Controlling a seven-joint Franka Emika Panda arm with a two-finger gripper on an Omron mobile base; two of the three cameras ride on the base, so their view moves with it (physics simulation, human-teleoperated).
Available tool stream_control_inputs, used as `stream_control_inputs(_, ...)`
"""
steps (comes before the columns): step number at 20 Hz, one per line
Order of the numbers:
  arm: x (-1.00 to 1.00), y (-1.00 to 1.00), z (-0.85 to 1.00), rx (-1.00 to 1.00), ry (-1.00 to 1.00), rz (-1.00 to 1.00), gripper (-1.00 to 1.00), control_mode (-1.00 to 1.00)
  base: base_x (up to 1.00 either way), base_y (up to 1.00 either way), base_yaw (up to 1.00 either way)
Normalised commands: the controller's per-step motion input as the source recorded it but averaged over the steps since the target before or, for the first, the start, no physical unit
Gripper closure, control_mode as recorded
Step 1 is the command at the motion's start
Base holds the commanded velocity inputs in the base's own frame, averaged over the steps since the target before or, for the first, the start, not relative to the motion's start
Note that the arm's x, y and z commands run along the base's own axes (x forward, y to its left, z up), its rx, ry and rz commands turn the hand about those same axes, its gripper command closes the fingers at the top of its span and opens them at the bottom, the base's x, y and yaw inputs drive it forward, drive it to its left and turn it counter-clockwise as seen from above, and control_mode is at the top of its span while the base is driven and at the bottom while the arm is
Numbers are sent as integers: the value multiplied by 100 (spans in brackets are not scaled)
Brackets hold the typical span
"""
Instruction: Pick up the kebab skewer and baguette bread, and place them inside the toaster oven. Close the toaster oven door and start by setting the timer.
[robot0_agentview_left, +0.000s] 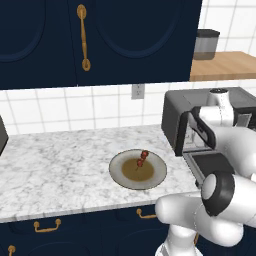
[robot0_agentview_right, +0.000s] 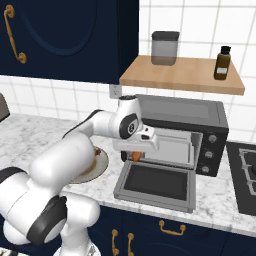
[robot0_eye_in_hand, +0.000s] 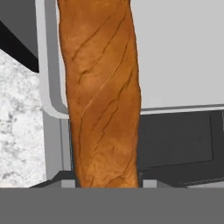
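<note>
My gripper (robot0_agentview_right: 133, 155) is shut on the baguette bread (robot0_eye_in_hand: 103, 96), an orange-brown loaf running lengthwise up the hand view. Its orange tip (robot0_agentview_right: 136, 156) pokes out below the hand, at the left end of the toaster oven (robot0_agentview_right: 210, 117) opening. The toaster oven door (robot0_agentview_right: 155, 182) lies folded down flat, just under the hand. The kebab skewer (robot0_agentview_left: 142, 157) rests on a grey plate (robot0_agentview_left: 118, 172) left of the oven. Pale knobs (robot0_agentview_right: 212, 138) sit on the oven's right face; which one is the timer I cannot tell.
A wooden shelf (robot0_agentview_right: 190, 75) above the oven carries a grey canister (robot0_agentview_right: 165, 47) and a brown bottle (robot0_agentview_right: 222, 62). A stove top (robot0_agentview_right: 245, 175) lies right of the oven. Dark blue cabinets (robot0_agentview_left: 100, 40) hang overhead. Marble counter (robot0_agentview_left: 55, 160) spreads to the left.
</note>
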Motion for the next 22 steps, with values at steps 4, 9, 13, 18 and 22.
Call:
stream_control_inputs(4, 26, 0, -10, 0, 0, 5, 100, -100, 0, 0, 0)
stream_control_inputs(9, 29, 0, -24, 0, 0, 5, 100, -100, 0, 0, 0)
stream_control_inputs(13, 26, 0, -13, 0, 0, 4, 100, -100, 0, 0, 0)
stream_control_inputs(18, 27, -3, -4, 0, 0, 1, 100, -100, 0, 0, 0)
stream_control_inputs(22, 22, -9, -14, 0, 0, 0, 100, -100, 0, 0, 0)
